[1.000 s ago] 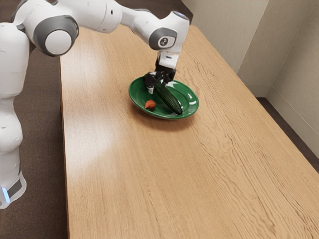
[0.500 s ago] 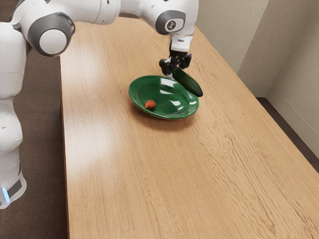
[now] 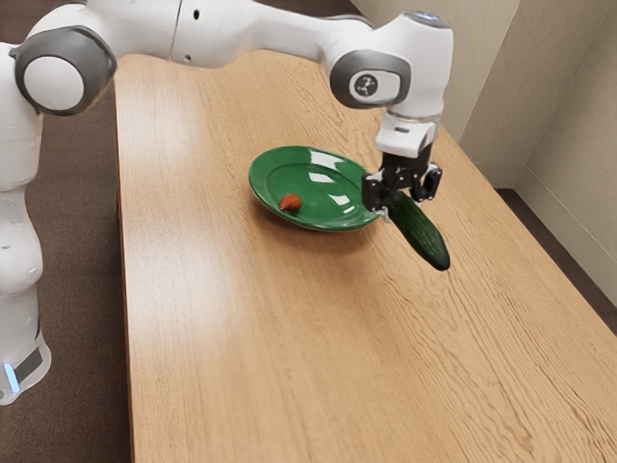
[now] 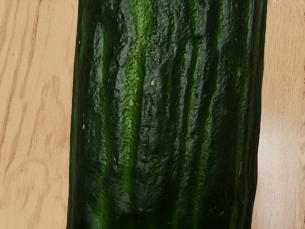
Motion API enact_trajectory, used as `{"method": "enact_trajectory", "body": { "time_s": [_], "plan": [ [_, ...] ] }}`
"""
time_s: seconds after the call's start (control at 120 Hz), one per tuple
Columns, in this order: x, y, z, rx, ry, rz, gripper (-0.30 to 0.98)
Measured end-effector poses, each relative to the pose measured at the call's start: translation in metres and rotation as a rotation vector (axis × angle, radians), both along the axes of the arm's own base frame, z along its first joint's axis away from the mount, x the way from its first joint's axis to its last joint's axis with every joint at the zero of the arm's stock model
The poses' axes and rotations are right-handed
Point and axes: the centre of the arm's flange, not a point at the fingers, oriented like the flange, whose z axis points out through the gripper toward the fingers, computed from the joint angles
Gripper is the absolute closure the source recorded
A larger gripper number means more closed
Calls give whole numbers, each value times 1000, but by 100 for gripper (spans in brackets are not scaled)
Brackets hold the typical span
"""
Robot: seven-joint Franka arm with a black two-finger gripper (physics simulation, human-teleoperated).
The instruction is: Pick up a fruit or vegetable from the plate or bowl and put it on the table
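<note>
"Where is the cucumber (image 3: 422, 234)?"

"Out of the plate (image 3: 280, 174), past its rim on the exterior view's right. Its free end points toward the near right, over the counter (image 3: 289, 338). How high it hangs, I can't tell."

"And the edges?"

"The counter's long right edge lies well apart from it, with wood between. The long left edge is farther off, beyond the plate. Toward the near side there's a broad stretch of wood to move over. In the wrist view, wood shows along both of the cucumber's long sides."

"What about the end effector (image 3: 402, 198)?"

"Clamped on the cucumber, a finger at either side, close to the plate's right rim."

"How is the arm (image 3: 260, 29) standing?"

"It comes in from the upper left, stretches across high above the counter, then bends at the wrist so the hand points down."

"Anything in the plate?"

"A small orange-red piece (image 3: 290, 203), toward its near left."
</note>
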Motion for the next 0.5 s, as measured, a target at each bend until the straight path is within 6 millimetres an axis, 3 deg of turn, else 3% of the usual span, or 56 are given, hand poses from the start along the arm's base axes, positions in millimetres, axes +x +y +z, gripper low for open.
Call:
{"method": "enact_trajectory", "body": {
  "time_s": [0.117,0.225,0.342,0.5],
  "plan": [
    [-5,-24,1,-6,2,-15,49],
    [-11,-48,3,4,2,-40,23],
    [-12,-50,2,8,11,-24,10],
    [-12,-43,-4,9,46,25,3]
  ]
}}
